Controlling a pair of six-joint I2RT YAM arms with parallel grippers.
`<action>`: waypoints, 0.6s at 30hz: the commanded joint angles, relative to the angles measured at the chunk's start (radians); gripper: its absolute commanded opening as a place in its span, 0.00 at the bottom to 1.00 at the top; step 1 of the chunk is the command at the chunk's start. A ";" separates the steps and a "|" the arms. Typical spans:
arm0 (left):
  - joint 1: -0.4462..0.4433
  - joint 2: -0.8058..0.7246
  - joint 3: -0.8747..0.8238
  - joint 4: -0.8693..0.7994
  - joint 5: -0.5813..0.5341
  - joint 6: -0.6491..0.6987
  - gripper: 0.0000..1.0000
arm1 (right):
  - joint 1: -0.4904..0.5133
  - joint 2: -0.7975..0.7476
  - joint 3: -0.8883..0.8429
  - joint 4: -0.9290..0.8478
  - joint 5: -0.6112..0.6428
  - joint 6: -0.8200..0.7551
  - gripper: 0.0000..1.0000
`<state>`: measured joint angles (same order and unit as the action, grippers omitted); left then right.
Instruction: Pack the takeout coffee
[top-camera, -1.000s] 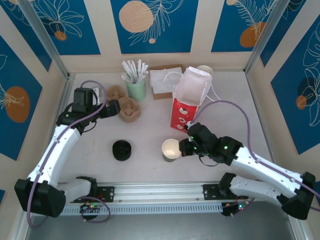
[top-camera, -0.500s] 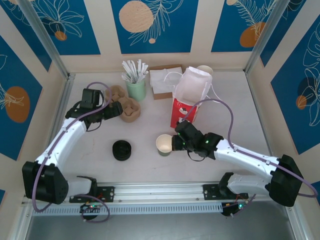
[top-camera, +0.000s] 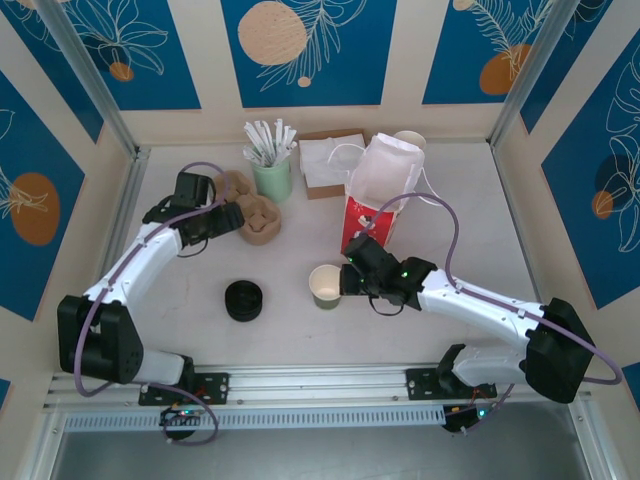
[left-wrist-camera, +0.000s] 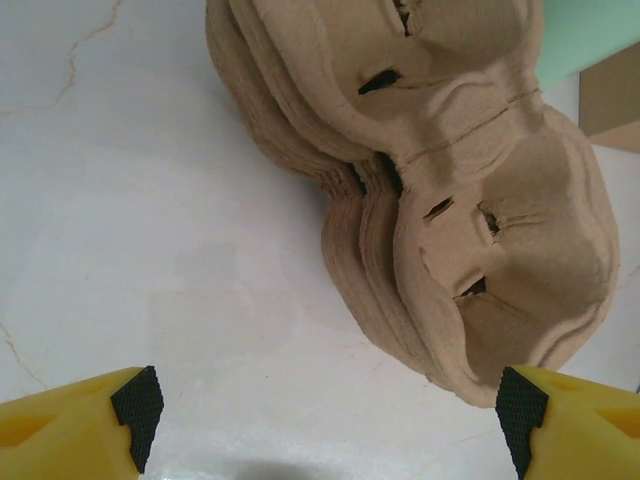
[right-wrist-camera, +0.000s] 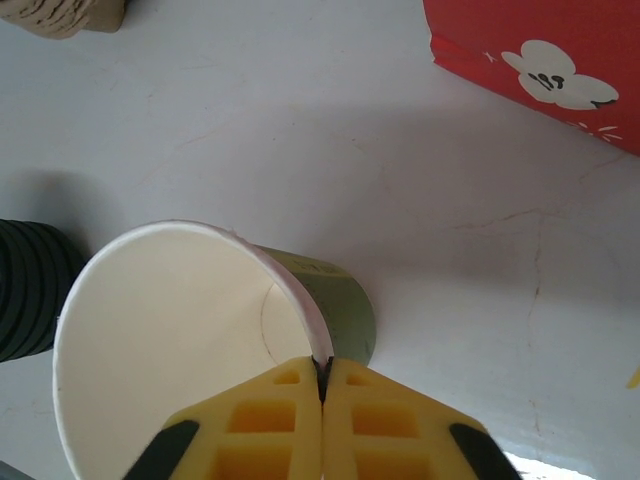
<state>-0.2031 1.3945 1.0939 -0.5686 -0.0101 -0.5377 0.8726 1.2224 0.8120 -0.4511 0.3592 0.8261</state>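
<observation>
Top external, near edge first: spotted a low stack of black lids (top-camera: 244, 300) on the bench (top-camera: 300, 245), left of centre. Just past them and off to the right, found the paper cup (top-camera: 325, 287) upright on the bench, open mouth up, olive outside and white inside. Sat near the lids without touching them, and just in front of the red-and-white bag (top-camera: 362, 228), outside it. Was caught at its right-hand rim by the right tool (top-camera: 345, 283). Checked the right wrist view: yellow fingers pressed together, cup wall nipped in the seam between them.

Farther back on the left, picked up the left tool (top-camera: 228, 218) spread wide and gripping nothing, aimed at a stack of brown pulp cup carriers (top-camera: 260, 220). Looked at the left wrist view: saw one yellow tip on either side of the stack's near end, the left one well clear. Could not tell whether the right one touched.

At the back, noted a mint-green holder of white sticks (top-camera: 271, 180) beside a brown box of white napkins (top-camera: 322, 160).
</observation>
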 joint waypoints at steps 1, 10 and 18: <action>-0.019 0.008 0.035 -0.017 -0.019 -0.012 0.88 | -0.003 0.003 0.023 -0.021 0.003 0.039 0.15; -0.049 0.008 0.058 -0.026 -0.024 -0.018 0.88 | -0.004 -0.010 0.063 -0.074 0.004 0.043 0.32; -0.061 0.020 0.095 -0.041 -0.069 -0.047 0.88 | -0.021 -0.055 0.150 -0.146 0.014 0.034 0.45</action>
<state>-0.2516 1.3979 1.1526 -0.5842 -0.0360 -0.5537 0.8623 1.2076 0.9146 -0.5476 0.3599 0.8562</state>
